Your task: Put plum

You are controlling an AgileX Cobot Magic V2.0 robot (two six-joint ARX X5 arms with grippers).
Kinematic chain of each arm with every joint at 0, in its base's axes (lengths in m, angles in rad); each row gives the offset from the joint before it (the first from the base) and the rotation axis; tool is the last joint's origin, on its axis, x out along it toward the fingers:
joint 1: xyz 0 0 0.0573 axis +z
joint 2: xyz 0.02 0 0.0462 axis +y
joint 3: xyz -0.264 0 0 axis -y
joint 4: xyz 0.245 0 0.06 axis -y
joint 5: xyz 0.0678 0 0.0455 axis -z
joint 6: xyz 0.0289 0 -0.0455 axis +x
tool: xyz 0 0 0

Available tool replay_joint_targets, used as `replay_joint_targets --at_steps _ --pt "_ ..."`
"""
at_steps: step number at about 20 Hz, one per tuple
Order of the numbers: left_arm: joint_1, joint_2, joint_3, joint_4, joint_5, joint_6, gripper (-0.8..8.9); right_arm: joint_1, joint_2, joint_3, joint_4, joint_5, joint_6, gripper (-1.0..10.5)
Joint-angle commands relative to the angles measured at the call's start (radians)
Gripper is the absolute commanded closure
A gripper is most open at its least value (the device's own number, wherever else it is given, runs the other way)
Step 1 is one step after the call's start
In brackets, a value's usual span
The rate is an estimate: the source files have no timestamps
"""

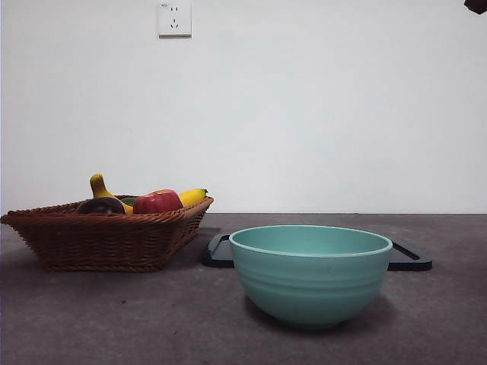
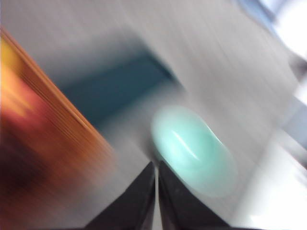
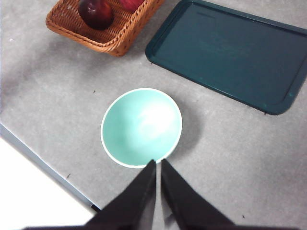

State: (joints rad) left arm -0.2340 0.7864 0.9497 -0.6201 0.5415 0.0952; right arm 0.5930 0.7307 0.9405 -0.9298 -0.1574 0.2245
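Both pincers closed, blurred left (image 2: 157,165) seemingly near plum (image 1: 100,205)

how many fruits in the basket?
4 visible, all in the basket: plum at the near-left, banana behind it, red apple mid, second banana right. A green bit shows by the apple; more may be hidden.

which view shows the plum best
The right wrist view: the plum lies in the basket, seen from above, sharp and unblocked. In the front view only its dark top peeks over the basket rim. The left wrist view is motion-blurred; there the plum cannot be made out.
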Motion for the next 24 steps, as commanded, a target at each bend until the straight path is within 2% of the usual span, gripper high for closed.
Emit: replay_joint_targets --at_steps 1,5,9,16,24 --pt "0.066 -0.102 -0.073 0.24 -0.138 -0.009 8.05 0.007 0.006 0.017 0.013 0.001 -0.001 9.4" --pt "0.183 -0.31 -0.301 0.526 -0.377 -0.009 8.05 0.007 0.006 0.017 0.013 0.001 -0.001 9.4" --pt "0.26 -0.476 -0.521 0.615 -0.503 -0.01 8.05 0.007 0.006 0.017 0.013 0.001 -0.001 9.4" --pt "0.296 -0.679 -0.808 0.613 -0.514 -0.033 8.05 0.007 0.006 0.017 0.013 0.001 -0.001 9.4" --pt "0.296 -0.777 -0.931 0.572 -0.517 -0.048 8.05 0.007 0.006 0.017 0.013 0.001 -0.001 9.4"
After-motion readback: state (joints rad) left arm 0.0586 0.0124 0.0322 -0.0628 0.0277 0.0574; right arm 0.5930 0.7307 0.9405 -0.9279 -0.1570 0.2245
